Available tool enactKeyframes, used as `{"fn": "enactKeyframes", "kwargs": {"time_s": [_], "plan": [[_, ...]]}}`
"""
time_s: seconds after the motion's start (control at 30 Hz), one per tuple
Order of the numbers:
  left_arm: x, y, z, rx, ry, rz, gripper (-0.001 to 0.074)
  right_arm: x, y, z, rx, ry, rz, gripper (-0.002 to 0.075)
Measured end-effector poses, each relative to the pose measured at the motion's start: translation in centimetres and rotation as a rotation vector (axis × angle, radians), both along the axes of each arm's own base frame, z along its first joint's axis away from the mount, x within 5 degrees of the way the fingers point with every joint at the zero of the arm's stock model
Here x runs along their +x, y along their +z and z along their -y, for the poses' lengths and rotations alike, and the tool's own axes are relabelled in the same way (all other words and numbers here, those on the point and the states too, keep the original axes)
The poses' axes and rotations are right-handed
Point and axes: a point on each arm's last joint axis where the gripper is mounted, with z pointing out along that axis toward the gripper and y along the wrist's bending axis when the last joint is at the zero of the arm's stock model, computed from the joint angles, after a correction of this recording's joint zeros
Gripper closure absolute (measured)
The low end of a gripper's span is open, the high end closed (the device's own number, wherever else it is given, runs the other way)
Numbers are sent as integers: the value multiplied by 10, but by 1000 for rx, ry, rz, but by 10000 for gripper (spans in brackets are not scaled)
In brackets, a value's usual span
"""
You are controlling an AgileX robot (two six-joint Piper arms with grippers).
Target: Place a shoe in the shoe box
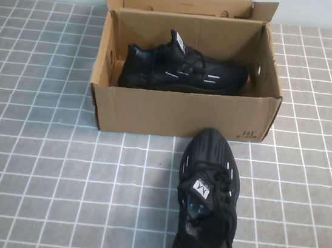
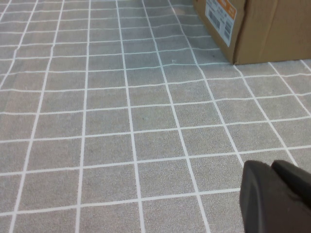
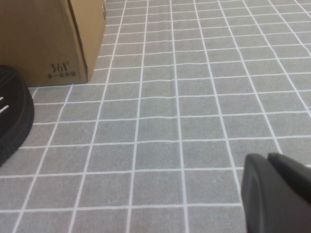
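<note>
From the high view, we are seeing the shoe box (image 1: pixel 183 111) standing open on the counter (image 1: pixel 41 144), a black sneaker (image 1: pixel 182 71) lying on its side inside, long axis along the box. The shoe (image 1: pixel 207 200) is sitting just in front of the box, toe pointing at it. From the left wrist view, the left gripper (image 2: pixel 277 199) is hovering near a box corner, jaws clenched. From the right wrist view, the right gripper (image 3: pixel 277 196) is waiting beside the box, jaws clenched.

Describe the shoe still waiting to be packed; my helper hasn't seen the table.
Find the open cardboard box at the back of the tiled table. The shoe stands on the tiles just before its front wall, toe toward it. Its twin already lies inside the box.
</note>
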Motion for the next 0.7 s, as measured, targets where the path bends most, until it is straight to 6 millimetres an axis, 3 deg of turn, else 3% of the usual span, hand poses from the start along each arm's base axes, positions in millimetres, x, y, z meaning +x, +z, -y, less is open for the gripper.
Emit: {"fn": "enactKeyframes", "kwargs": {"time_s": [0.7], "plan": [[0, 0, 0, 0, 0, 0, 736, 0, 2, -2, 59, 3, 22, 742]]}}
